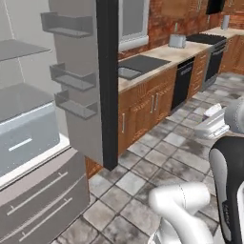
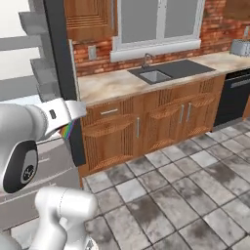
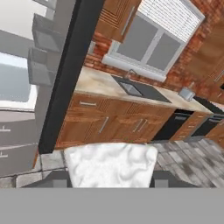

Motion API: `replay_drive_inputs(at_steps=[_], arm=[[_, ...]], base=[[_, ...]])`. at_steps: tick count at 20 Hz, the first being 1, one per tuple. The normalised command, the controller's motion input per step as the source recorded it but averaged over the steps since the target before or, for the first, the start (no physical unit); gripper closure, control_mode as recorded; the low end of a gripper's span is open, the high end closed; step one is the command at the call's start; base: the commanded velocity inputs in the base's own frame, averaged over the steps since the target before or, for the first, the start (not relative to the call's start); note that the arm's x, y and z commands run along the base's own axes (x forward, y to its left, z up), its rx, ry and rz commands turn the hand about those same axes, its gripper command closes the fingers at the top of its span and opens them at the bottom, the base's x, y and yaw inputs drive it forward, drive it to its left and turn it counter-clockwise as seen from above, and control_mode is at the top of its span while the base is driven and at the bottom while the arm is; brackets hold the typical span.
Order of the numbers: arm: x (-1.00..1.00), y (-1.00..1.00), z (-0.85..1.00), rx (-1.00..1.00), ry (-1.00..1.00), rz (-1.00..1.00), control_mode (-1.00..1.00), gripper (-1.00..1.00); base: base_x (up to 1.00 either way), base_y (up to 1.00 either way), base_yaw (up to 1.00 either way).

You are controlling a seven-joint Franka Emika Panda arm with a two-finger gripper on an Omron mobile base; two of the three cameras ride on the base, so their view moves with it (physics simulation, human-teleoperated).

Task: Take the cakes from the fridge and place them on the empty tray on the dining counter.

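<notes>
Your fridge (image 1: 90,86) stands open at nine o'clock. At six o'clock in the hand view, your gripper (image 3: 109,177) clamps the rainbow cake (image 3: 109,164), icing facing you, long axis running across between the fingers, above the floor (image 2: 195,195).

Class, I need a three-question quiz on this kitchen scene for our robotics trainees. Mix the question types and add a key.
1. True or false: the fridge door stands open.
2. What sits between the fingers of the gripper? A) a donut B) the white-topped rainbow cake C) nothing
3. Fill in: the sink lies in the counter just below the ____.

Key: 1 true; 2 B; 3 window.
</notes>
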Motion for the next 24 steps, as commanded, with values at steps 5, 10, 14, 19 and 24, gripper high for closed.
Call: replay_drive_inputs(at_steps=[5, 10, 14, 19, 24], arm=[[0.00, 0.00, 0.00, 0.00, 0.00, 0.00, 1.00, 1.00], [0.00, 0.00, 0.00, 0.00, 0.00, 0.00, 1.00, 1.00], [0.00, 0.00, 0.00, 0.00, 0.00, 0.00, 1.00, 1.00], [0.00, 0.00, 0.00, 0.00, 0.00, 0.00, 1.00, 1.00], [0.00, 0.00, 0.00, 0.00, 0.00, 0.00, 1.00, 1.00]], base=[[0.00, -0.25, -0.73], [-0.03, -0.34, -0.71], [-0.04, -0.38, -0.67], [-0.07, -0.47, -0.60], [-0.01, -0.44, -0.50]])
